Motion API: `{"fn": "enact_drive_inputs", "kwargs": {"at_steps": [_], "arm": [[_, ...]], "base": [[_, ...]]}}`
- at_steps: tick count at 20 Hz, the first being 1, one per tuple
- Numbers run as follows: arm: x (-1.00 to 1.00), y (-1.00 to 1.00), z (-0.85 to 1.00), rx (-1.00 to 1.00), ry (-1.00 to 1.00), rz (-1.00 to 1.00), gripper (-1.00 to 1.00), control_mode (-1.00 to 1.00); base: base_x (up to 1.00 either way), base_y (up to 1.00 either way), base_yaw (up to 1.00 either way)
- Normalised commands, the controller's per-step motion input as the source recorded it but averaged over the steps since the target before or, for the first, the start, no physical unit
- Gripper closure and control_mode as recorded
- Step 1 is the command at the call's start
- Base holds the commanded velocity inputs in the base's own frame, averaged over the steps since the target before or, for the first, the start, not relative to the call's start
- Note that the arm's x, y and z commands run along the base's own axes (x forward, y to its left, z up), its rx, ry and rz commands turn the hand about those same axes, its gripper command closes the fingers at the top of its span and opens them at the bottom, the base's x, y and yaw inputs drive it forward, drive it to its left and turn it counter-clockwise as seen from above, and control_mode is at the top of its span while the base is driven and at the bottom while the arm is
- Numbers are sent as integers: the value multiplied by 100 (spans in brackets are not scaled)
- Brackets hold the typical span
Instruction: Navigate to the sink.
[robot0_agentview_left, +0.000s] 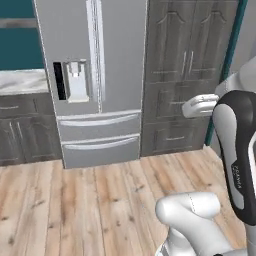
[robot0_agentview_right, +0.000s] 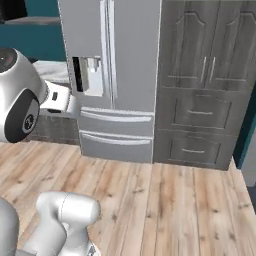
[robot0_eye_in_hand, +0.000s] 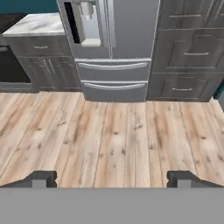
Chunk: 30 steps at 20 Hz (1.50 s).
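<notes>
We face a kitchen wall across a light wood plank floor (robot0_eye_in_hand: 113, 131), whose boards run away from us toward the cabinets. Nearest in the hand view, the gripper (robot0_eye_in_hand: 112, 179) hangs above bare floor with its two dark tips set wide apart, nothing between them. In the base views the white arm (robot0_agentview_left: 240, 155) rises close to the cameras (it takes up one lower corner in each).

Beyond the floor stands one steel fridge (robot0_agentview_left: 95, 80) with two upper doors, a dispenser (robot0_agentview_left: 76, 80) in the left one, and two drawers below. Touching its right side is a tall dark grey cabinet (robot0_agentview_right: 207, 80): two doors on top and two drawers under them. To the fridge's left we see a marble counter (robot0_eye_in_hand: 37, 24) over dark lower cabinets (robot0_eye_in_hand: 48, 65), with a teal wall (robot0_agentview_left: 17, 50) behind. At the far left of the hand view a black oven front (robot0_eye_in_hand: 11, 65) adjoins those cabinets.

From here we cannot make out the sink, so its place and its long axis stay untold.
</notes>
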Motion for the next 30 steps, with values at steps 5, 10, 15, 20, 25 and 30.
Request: {"fn": "enact_drive_inputs", "kwargs": {"at_steps": [5,10,15,20,25,30], "arm": [[0,0,0,0,0,0,-100,100],[0,0,0,0,0,0,-100,100],[0,0,0,0,0,0,-100,100],[0,0,0,0,0,0,-100,100],[0,0,0,0,0,0,-100,100],[0,0,0,0,0,0,-100,100]], "base": [[-8,0,-95],[-1,0,-96],[0,0,-95],[0,-3,-92],[0,-14,-89],[0,-33,-84]]}}
